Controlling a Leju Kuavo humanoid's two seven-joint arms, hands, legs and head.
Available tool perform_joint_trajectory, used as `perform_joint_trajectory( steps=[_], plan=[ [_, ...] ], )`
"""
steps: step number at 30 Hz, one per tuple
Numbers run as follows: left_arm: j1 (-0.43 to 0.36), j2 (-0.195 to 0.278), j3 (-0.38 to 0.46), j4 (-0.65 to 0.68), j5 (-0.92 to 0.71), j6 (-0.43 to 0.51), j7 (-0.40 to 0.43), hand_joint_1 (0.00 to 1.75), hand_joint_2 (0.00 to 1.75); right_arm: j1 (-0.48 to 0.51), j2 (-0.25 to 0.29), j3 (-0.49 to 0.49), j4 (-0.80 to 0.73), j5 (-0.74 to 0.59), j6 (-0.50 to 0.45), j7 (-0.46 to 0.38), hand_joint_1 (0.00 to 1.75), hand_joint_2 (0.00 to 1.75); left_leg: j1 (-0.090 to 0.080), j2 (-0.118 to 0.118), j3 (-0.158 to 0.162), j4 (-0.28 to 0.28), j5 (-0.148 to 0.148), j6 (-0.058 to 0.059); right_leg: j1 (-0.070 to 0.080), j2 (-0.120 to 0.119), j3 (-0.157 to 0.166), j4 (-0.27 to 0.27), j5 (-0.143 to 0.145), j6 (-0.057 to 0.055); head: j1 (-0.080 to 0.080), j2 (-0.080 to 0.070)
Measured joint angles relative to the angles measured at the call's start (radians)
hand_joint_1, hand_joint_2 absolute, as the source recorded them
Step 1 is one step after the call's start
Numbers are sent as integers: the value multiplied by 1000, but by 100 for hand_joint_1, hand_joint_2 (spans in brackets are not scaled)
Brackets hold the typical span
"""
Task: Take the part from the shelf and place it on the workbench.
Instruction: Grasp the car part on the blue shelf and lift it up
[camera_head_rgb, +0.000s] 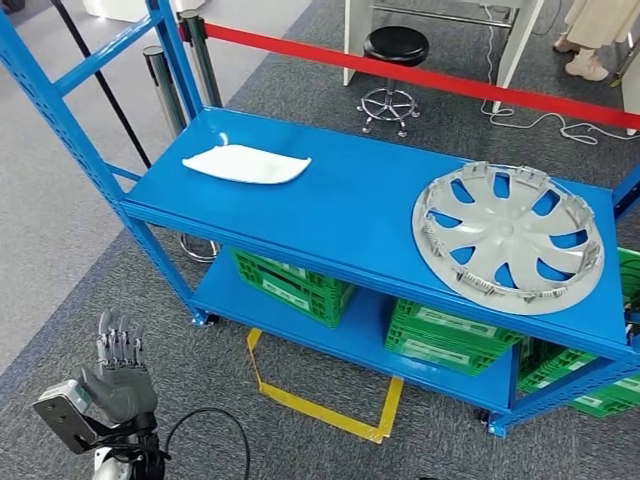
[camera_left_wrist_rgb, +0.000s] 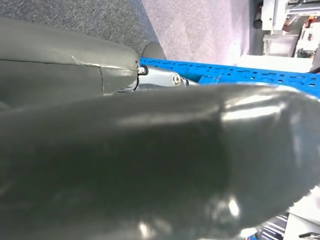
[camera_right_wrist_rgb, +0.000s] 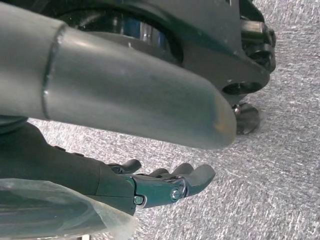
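Head view: a silver plastic wheel cover (camera_head_rgb: 508, 238) lies flat at the right end of the blue metal shelf (camera_head_rgb: 355, 200); the left hand (camera_head_rgb: 119, 378) hangs below, fingers spread, empty. Right wrist view: the right hand (camera_right_wrist_rgb: 158, 187) is released, above grey carpet (camera_right_wrist_rgb: 279, 165).

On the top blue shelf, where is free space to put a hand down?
The top shelf is bare between the white part and the silver wheel cover, and along its front edge. The right end is crowded by the wheel cover.
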Motion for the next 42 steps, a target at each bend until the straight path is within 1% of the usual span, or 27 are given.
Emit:
perform_joint_trajectory(
  steps=[1,2,4,6,9,11,12,14,15,16,17,19,20,21,23,26,27,29,30,31,32,33,35,36,37,40,42],
  plan=[
    [1,0,0,0,0,0,0,0,0,0,0,0,0,0,1,0,0,0,0,0,-13,11,14,0,0,0,6,0,-4,0,0,0],
    [2,1,0,0,0,0,0,0,0,1,0,0,0,-1,3,0,0,0,0,0,-8,-18,48,1,0,1,13,0,-9,1,0,0],
    [2,1,0,0,-1,0,0,0,0,1,0,0,1,-2,9,1,0,0,-1,2,38,-142,130,8,0,2,26,0,-20,6,0,0],
    [1,2,0,0,-2,-1,0,0,0,-1,0,0,2,-3,14,1,0,0,-4,4,78,-242,163,17,4,3,31,0,-30,18,1,0],
    [3,3,0,-1,-4,-2,-2,0,0,-4,0,-1,2,-4,16,2,0,0,-6,3,86,-268,153,35,5,0,31,-6,-38,37,4,0],
    [2,4,0,-2,-5,-3,-3,0,0,-6,-1,-1,2,-4,17,2,0,0,-4,3,94,-276,150,46,4,0,18,27,-61,46,9,0],
    [1,4,0,-3,-6,-3,-3,0,0,-7,-1,-1,2,-4,19,2,0,0,-3,3,98,-278,148,52,4,1,-7,74,-83,48,11,0],
    [1,4,0,-3,-7,-4,-3,0,0,-6,-2,-1,2,-4,22,2,0,0,-5,4,103,-278,140,61,4,2,-88,208,-129,50,15,0],
    [1,4,0,-3,-7,-5,-3,0,0,-5,-3,-1,2,-4,23,2,0,0,-6,3,107,-278,136,64,4,2,-125,260,-136,51,15,0],
    [2,4,0,-3,-7,-5,-3,0,0,-3,-4,-1,2,-4,24,2,0,0,-7,2,112,-278,132,66,4,3,-148,279,-124,51,15,0],
    [3,4,0,-3,-7,-5,-3,0,0,-1,-5,-1,2,-4,25,2,0,0,-7,0,119,-278,126,66,4,3,-152,259,-92,50,15,0],
    [3,4,0,-3,-7,-5,-3,0,0,0,-6,-1,3,-4,25,2,0,0,-7,-3,137,-278,112,62,5,3,-115,140,-5,43,16,0],
    [3,4,0,-3,-7,-5,-3,0,0,-1,-6,-1,3,-4,26,2,0,0,-9,-3,144,-277,105,57,7,4,-89,81,23,39,16,0],
    [3,4,0,-3,-7,-5,-3,0,0,-2,-6,-1,3,-4,26,2,0,0,-10,-3,148,-276,100,52,8,4,-71,42,36,35,15,0],
    [3,4,0,-3,-8,-6,-3,0,0,-3,-6,-1,4,-6,27,3,0,0,-11,-3,151,-277,94,42,12,5,-57,22,32,29,15,0],
    [3,4,0,-7,-8,-6,-4,0,0,-2,-6,-2,4,-6,27,7,0,0,-9,-2,150,-257,73,27,6,4,-42,11,28,13,11,0],
    [2,4,0,-8,-8,-6,-4,0,0,-3,-6,-2,4,-6,27,8,0,0,-8,-1,132,-217,54,21,3,3,-34,7,26,7,10,0],
    [4,4,1,-8,-8,-6,-5,0,0,-4,-6,-2,4,-4,29,8,0,0,-3,-1,63,-89,9,13,3,1,-22,6,16,-1,7,0],
    [6,4,2,-8,-9,-6,-5,0,0,-4,-6,-2,4,-2,31,5,0,0,-1,-1,27,-31,-3,9,3,1,-15,6,10,-2,7,0],
    [8,4,2,-8,-10,-6,-5,0,0,-3,-6,-2,4,1,33,1,0,0,1,-1,4,-3,3,7,3,2,-8,6,5,-1,7,0],
    [9,4,3,-8,-11,-5,-5,0,0,-2,-6,-3,4,4,35,-6,0,0,3,-1,-3,-11,28,6,3,2,0,6,-1,0,7,0],
    [9,4,4,-8,-14,-3,-7,0,0,-1,-6,-3,4,7,38,-15,0,0,4,0,8,-54,68,6,3,3,10,6,-6,2,7,0],
    [11,4,5,-11,-24,0,-12,0,0,0,-6,-3,4,11,43,-33,0,0,4,2,52,-177,143,9,4,4,25,7,-20,10,7,0],
    [12,4,5,-14,-30,0,-15,0,0,-1,-7,-3,4,12,43,-38,0,0,3,3,69,-221,159,13,6,5,27,8,-25,17,7,0],
    [14,4,4,-18,-37,-1,-18,0,0,-2,-7,-3,4,12,40,-40,0,0,1,4,78,-246,161,16,7,4,28,8,-29,23,8,0],
    [24,3,0,-35,-77,9,-23,0,0,-6,-7,-3,4,6,35,-32,0,0,-2,3,84,-260,151,33,5,2,26,5,-38,42,13,0],
    [27,3,-9,-51,-109,23,-25,0,0,-7,-7,-4,4,0,36,-28,0,0,0,3,89,-267,149,46,3,3,3,52,-71,50,17,0]
  ],
)
